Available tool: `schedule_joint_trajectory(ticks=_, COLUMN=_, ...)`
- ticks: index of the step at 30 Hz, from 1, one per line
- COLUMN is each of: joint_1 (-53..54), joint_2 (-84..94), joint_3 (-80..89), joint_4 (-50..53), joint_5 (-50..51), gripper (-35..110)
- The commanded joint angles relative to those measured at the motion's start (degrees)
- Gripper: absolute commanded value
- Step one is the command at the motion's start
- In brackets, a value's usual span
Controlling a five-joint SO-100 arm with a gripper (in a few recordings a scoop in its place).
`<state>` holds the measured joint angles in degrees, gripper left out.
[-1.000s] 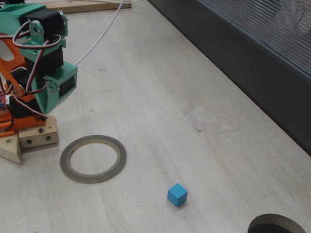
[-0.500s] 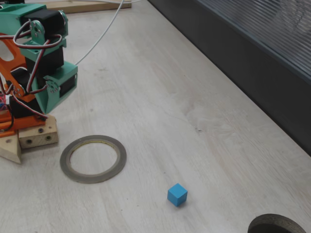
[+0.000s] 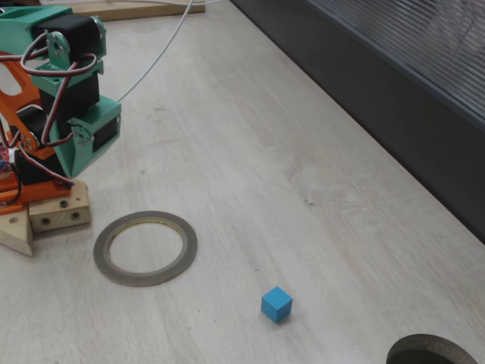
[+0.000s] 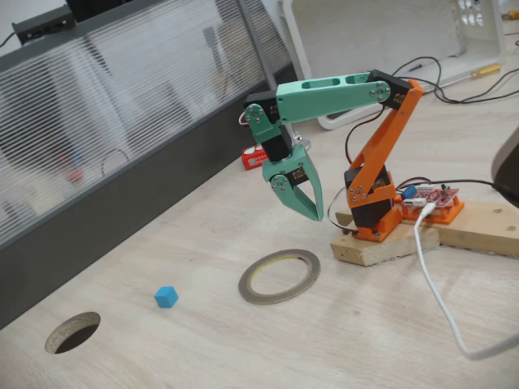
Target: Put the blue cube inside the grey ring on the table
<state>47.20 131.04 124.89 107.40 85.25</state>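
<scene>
- Gripper (image 4: 305, 198): a green two-finger claw hanging from the green forearm, tips pointing down and raised clear of the table (image 4: 381, 324). The fingers (image 4: 312, 197) look drawn together at the tips, with nothing held between them.
- Blue cube (image 4: 166, 297): rests alone on the table, untouched. In this fixed view it lies below the fingers and well off to their left, towards the camera. In the other fixed view it sits at (image 3: 276, 304), near the lower edge.
- Grey ring (image 4: 279, 276): lies flat on the table, just below the fingertips and slightly to their left, between the fingers and the cube. Its opening is empty. In the other fixed view it appears at (image 3: 145, 248), beside the wooden base block (image 3: 47, 216).
- Governing relation: the cube lies on the far side of the ring from the fingers, well apart from both. The cube has no long axis, so any pair of opposite faces would serve for a grasp; in the nearer view one corner points towards the camera.
- Judgement of stage: the task appears to be at its start. The next move probably calls for parting the fingers and reaching out past the ring, then down over the cube.
- Dark round hole (image 4: 72, 332): set in the table beyond the cube, farther still from the fingers; not part of the task.
</scene>
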Motion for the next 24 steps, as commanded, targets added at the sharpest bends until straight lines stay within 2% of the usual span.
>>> schedule_joint_trajectory(ticks=1, joint_1=0.79, joint_2=0.79, joint_3=0.0, joint_4=0.79, joint_5=0.35, gripper=0)
schedule_joint_trajectory(ticks=7, joint_1=0.79, joint_2=-12.83, joint_3=-3.6, joint_4=0.7, joint_5=0.44, gripper=0)
schedule_joint_trajectory(ticks=14, joint_1=0.79, joint_2=-26.81, joint_3=-27.16, joint_4=0.7, joint_5=0.44, gripper=0)
schedule_joint_trajectory(ticks=19, joint_1=0.79, joint_2=-38.76, joint_3=-36.74, joint_4=0.7, joint_5=0.44, gripper=0)
schedule_joint_trajectory(ticks=24, joint_1=0.79, joint_2=-43.07, joint_3=-45.97, joint_4=0.62, joint_5=0.53, gripper=0)
